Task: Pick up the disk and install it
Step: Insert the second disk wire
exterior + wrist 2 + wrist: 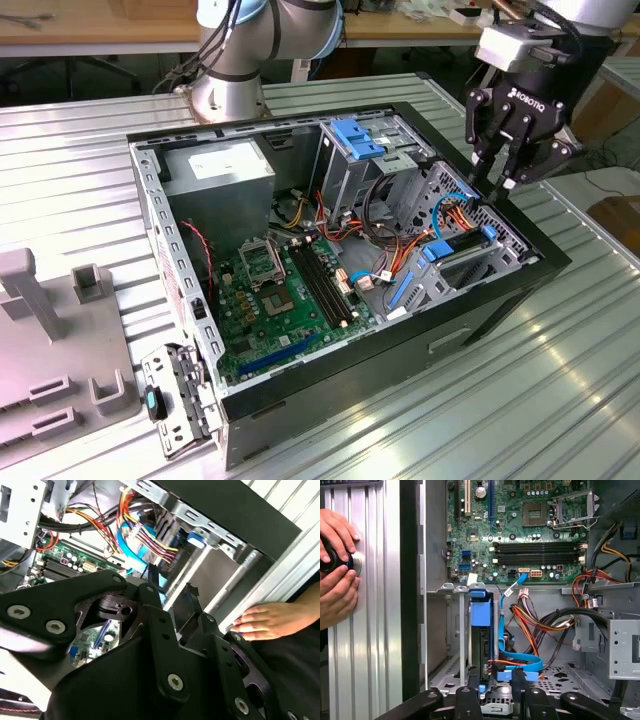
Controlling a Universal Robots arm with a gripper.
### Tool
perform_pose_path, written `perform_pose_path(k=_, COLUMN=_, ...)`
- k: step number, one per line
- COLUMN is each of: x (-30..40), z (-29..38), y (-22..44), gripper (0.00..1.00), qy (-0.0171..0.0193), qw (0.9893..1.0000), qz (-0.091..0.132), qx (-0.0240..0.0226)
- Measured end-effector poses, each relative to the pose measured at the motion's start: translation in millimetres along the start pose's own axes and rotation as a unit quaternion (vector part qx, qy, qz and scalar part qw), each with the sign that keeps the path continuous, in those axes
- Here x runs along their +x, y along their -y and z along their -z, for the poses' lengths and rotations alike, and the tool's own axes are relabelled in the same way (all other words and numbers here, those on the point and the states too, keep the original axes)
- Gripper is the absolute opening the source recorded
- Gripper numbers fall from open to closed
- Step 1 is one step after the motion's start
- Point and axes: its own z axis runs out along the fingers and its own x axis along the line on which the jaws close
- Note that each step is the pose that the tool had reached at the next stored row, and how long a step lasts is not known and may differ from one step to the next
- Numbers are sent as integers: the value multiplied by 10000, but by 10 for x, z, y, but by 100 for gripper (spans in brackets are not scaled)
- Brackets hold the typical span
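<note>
The disk (pixel 462 250) stands on edge in the bay at the open computer case's side, on the exterior view's right. Blue rails run along it. In the first wrist view the disk (pixel 485 650) shows as a dark slab under a blue rail, with a blue data cable beside it. My gripper (pixel 495 185) hangs just above the bay, pointing down. Its fingertips (pixel 468 695) stand near the disk's end with a gap showing, so the gripper (pixel 494 690) is open. In the second wrist view the gripper (pixel 167 587) is over the bay wall.
A person's hands (pixel 335 570) rest on the ribbed metal table (pixel 370 655) beside the case, holding a small dark knob; both hands are well away from my gripper. Inside the case are the motherboard (pixel 280 290), power supply (pixel 220 165), blue-topped drive cage (pixel 360 140) and cable bundles (pixel 400 230).
</note>
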Motion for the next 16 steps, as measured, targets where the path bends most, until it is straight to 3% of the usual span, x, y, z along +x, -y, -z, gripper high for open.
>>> perform_pose_path(k=2, x=-61, z=-60, y=-1, gripper=39, qy=1, qw=10000, qz=0, qx=0)
perform_pose_path(k=6, x=-95, z=-146, y=16, gripper=39, qy=0, qw=10000, qz=0, qx=-3)
perform_pose_path(k=10, x=-97, z=-153, y=19, gripper=38, qy=-3, qw=10000, qz=0, qx=-3)
perform_pose_path(k=12, x=-97, z=-154, y=19, gripper=24, qy=-5, qw=10000, qz=0, qx=-4)
perform_pose_path(k=16, x=-98, z=-155, y=19, gripper=22, qy=-6, qw=10000, qz=0, qx=-3)
